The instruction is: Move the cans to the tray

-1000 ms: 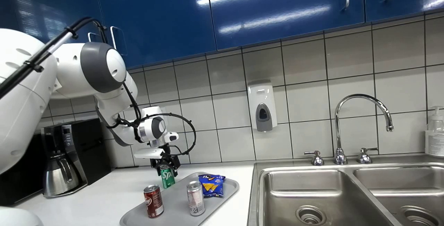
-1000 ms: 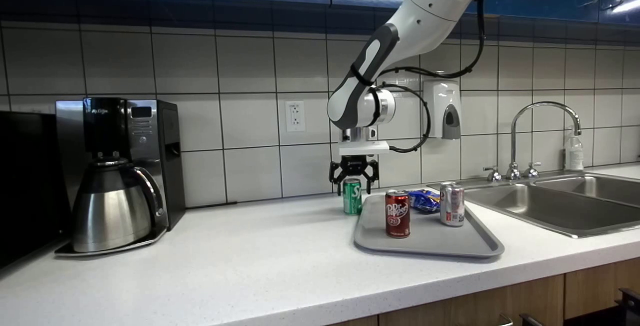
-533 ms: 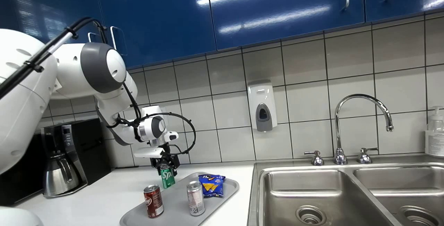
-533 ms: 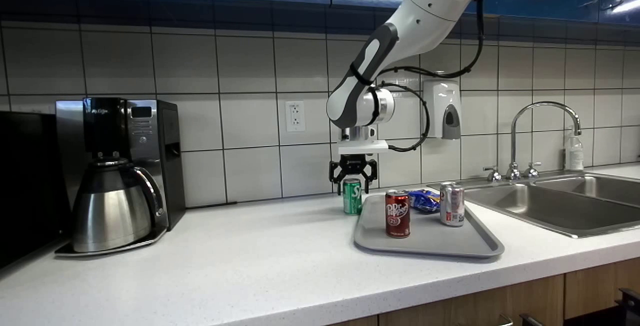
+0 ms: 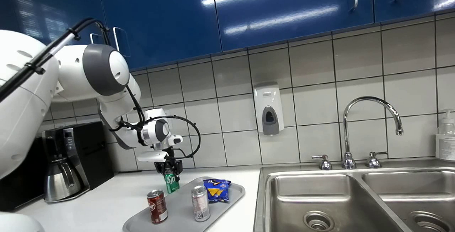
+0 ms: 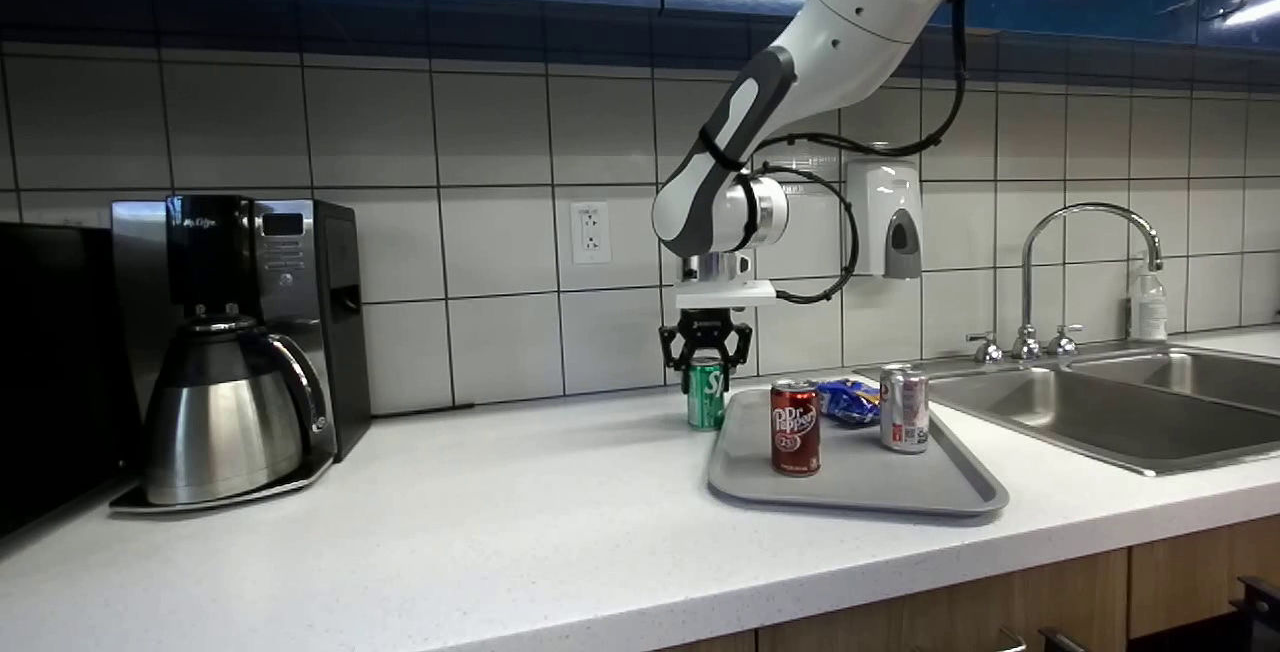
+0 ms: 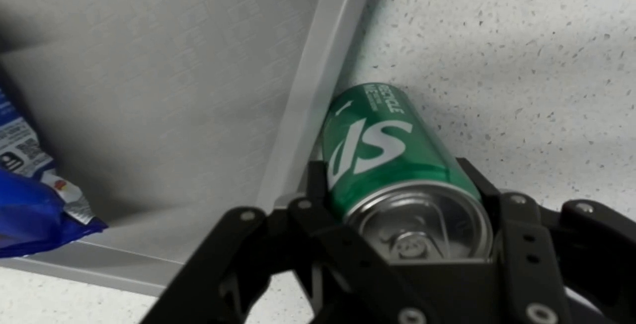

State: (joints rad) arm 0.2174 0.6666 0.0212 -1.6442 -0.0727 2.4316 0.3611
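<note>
The claw (image 6: 706, 382) grips the green Sprite can (image 7: 385, 147); lift straight up, clear of the grey tray (image 7: 309, 90) beside the claw.

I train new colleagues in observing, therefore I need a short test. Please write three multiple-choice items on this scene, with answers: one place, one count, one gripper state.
1. Where is the green can?
A) in the sink
B) on the tray
C) on the counter, beside the tray

2. How many cans stand on the tray?
A) one
B) two
C) three

3. How is the gripper?
A) shut on the green can
B) wide open
C) shut on the snack packet

1 C: the wrist view shows its lower end on the counter.
2 B: the red can and the silver can stand there.
3 A: its fingers lie against both sides of the can.
</note>
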